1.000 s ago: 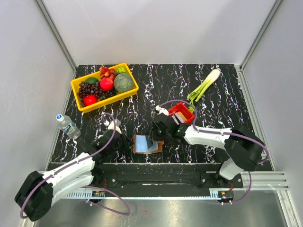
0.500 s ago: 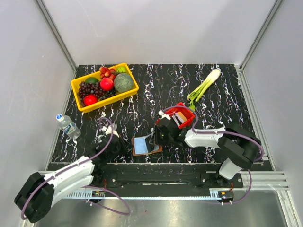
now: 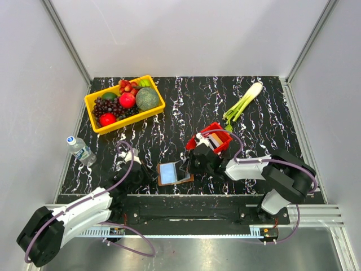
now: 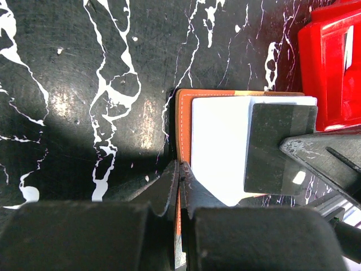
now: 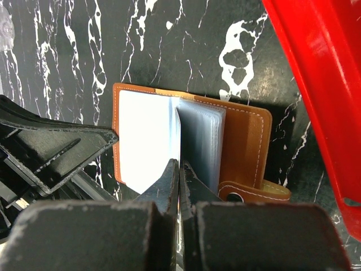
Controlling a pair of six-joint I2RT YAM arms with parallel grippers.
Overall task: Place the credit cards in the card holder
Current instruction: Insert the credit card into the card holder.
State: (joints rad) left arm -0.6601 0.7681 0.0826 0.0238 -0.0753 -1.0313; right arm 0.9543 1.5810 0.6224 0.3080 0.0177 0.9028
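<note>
Card holder (image 3: 174,173) lies open on tabletop (image 3: 186,107) near front edge, between both arms, red bin (image 5: 321,84) just beyond. Left gripper (image 4: 179,169): jaws closed on holder's left cover edge, likely anchoring it against sliding. Right gripper (image 5: 179,166): jaws pinched shut on clear sleeve (image 5: 198,141), apparently parting leaves to expose pocket. Credit cards (image 3: 214,141) sit in bin; none visible in either jaws.

Red bin (image 5: 333,84) just beside card holder (image 5: 203,135)
</note>
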